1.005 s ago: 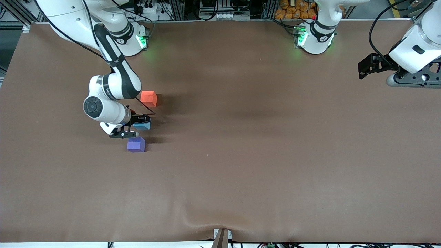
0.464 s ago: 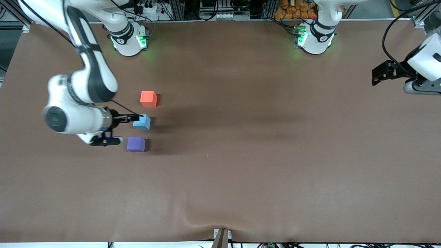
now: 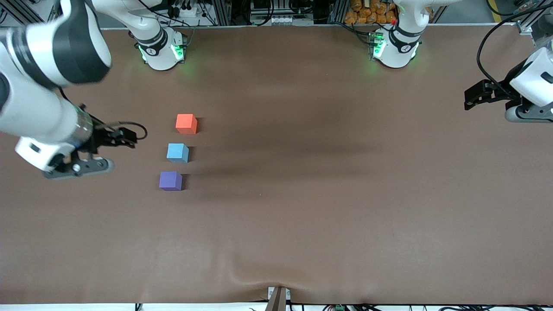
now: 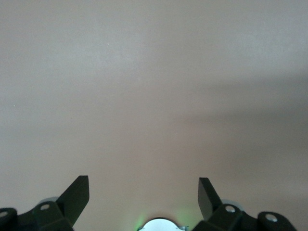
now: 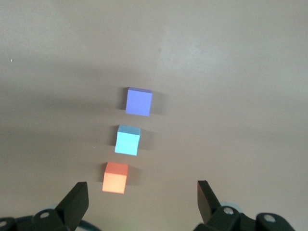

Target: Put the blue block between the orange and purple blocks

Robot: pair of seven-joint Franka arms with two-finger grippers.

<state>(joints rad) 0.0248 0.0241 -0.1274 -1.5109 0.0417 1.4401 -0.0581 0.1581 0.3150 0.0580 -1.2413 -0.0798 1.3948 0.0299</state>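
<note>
The small sky-blue matte cube [image 3: 177,153] sits on the brown table [image 3: 328,203] between the orange-red matte cube [image 3: 186,123] and the violet-purple matte cube [image 3: 170,180]; the three form a short row, apart from one another, toward the right arm's end of the table, with the orange-red cube at about 1 o'clock from the blue one and the purple cube at about 7 o'clock from it, nearest the front camera; none of the three has moved since half a second ago. What differs is the right claw [image 3: 119,139]: half a second ago its fingertips were right at the blue cube, a second ago around it; now it has drawn away and up, at 9 o'clock from the blue cube, released, fingers spread, holding nothing; the right wrist view shows all three cubes free between its open fingers [image 5: 77,201]. The left claw [image 3: 474,95] waits over the left arm's end of the table, fingers spread, nearly where it was.
</note>
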